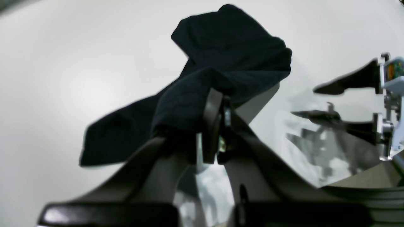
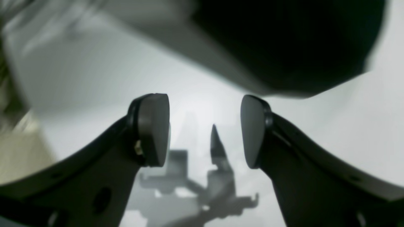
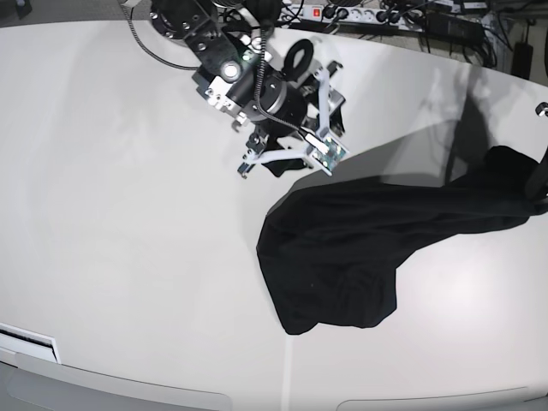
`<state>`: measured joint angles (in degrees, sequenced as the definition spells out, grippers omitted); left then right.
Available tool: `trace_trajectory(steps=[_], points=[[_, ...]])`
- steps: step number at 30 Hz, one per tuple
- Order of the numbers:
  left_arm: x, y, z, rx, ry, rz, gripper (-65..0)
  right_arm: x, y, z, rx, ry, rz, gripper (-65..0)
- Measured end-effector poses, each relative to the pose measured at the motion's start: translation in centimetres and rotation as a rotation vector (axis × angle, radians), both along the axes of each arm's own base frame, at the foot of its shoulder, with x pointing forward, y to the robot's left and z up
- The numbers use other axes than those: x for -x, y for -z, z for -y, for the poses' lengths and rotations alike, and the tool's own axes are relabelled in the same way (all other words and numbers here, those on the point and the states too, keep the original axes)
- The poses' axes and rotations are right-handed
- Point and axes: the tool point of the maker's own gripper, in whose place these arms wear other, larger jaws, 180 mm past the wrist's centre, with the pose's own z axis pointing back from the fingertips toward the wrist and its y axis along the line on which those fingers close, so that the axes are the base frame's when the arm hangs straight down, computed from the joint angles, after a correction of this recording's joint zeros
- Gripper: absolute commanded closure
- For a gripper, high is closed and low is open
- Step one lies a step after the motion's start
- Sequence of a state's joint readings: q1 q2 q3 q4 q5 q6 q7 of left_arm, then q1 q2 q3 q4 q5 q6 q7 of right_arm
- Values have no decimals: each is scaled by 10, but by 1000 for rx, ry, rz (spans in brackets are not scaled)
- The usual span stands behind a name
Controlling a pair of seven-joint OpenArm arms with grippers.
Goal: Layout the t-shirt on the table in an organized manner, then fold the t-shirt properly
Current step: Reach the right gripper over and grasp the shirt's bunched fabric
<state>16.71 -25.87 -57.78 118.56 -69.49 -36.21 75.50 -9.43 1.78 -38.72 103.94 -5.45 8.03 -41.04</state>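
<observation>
The black t-shirt lies bunched on the white table, right of centre. One part is drawn up and out toward the right edge of the base view. My left gripper is shut on a fold of the t-shirt and holds it above the table; in the base view this gripper barely shows at the frame's edge. My right gripper stands open with nothing between its pads, well above the table, and the t-shirt lies just beyond it. The base view shows the right gripper at the shirt's upper left corner.
A power strip and cables run along the table's far edge. A white flat object sits at the front left, near the curved front rim. The right gripper also shows open at the right of the left wrist view.
</observation>
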Motion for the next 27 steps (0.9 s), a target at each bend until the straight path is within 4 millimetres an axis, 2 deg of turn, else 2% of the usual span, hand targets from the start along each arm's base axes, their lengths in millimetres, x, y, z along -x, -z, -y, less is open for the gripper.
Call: trace_trajectory(steps=[3,6,13,19,21,25,27], points=[[3,7,-3,14,-10,-25,0,-18,-9,7,10,94,50,-377],[7,10,0,22,1,-44,0,-31,-13,9,18,105,75,-377],[9,8,5,41,26,-40,0,-61,39,14,138,59,23,-377],[9,8,5,42,26,-40,0,-100,43,27,198,92,67,-369],[9,8,5,42,26,-41,0,-107,42,27,193,84,81,-296],[9,8,5,43,26,-40,0,-98,52,6,177,-94,52,0],[9,8,5,42,26,-41,0,-96,55,5,203,-134,56,0]])
